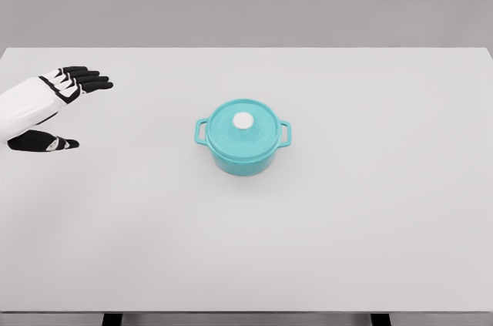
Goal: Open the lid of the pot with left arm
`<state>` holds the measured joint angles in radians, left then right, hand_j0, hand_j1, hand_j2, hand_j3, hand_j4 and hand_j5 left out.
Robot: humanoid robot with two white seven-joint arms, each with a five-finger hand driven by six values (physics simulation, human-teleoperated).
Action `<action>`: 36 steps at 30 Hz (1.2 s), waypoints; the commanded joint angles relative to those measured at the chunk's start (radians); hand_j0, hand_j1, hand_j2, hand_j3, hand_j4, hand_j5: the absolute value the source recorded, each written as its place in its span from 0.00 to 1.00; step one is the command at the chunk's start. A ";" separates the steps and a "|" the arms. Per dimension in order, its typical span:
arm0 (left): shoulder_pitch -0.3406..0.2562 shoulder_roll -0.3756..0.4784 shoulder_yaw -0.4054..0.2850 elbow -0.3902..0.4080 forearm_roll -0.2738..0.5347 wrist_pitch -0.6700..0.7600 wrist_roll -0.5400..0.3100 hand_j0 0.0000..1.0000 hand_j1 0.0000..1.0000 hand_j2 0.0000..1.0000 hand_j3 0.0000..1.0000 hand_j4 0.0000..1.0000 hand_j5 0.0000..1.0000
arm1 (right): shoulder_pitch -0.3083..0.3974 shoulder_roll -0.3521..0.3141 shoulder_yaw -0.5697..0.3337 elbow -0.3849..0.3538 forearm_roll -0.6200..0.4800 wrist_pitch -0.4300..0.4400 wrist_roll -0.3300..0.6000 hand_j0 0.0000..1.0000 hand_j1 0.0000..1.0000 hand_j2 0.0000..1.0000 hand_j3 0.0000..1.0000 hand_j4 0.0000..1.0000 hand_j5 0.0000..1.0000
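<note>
Nearest to you runs the front edge of the white counter (pixel 246 264), a wide bare stretch of it between that edge and anything else. Further in, roughly at the counter's middle, you find the teal pot (pixel 243 156) standing upright, with a loop handle on each side, one to the left and one to the right. Its lid (pixel 243 127) sits squarely on top, closed, and the round white knob (pixel 243 120) is in the lid's centre. Nothing touches the pot or the lid.

Look to the far left, at about the same depth and a little beyond: your left hand (pixel 65 99) comes in from the picture's left edge on its white forearm. The dark fingers (pixel 88 79) are stretched out straight toward the right, the thumb (pixel 46 142) hangs lower and apart from them, and the hand holds nothing. It is well apart from the pot, off to the pot's left.
</note>
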<state>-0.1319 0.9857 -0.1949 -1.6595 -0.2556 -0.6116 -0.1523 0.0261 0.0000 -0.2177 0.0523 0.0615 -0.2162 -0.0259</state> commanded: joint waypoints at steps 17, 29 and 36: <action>-0.337 -0.021 -0.328 0.012 0.053 0.001 -0.297 1.00 1.00 1.00 1.00 1.00 1.00 | 0.000 0.000 0.001 0.000 0.000 0.000 -0.003 1.00 1.00 1.00 1.00 1.00 1.00; -0.923 -0.254 -0.830 0.009 -0.059 0.001 -0.306 1.00 1.00 1.00 1.00 1.00 1.00 | 0.000 0.000 0.001 0.000 0.000 0.000 -0.003 1.00 1.00 1.00 1.00 1.00 1.00; -0.976 -0.349 -0.880 0.118 -0.073 0.001 -0.306 1.00 1.00 1.00 1.00 1.00 1.00 | 0.000 0.000 0.001 0.000 0.000 0.000 -0.003 1.00 1.00 1.00 1.00 1.00 1.00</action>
<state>-1.1075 0.6663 -1.0625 -1.5761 -0.3300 -0.6129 -0.4591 0.0261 0.0000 -0.2161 0.0523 0.0617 -0.2162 -0.0292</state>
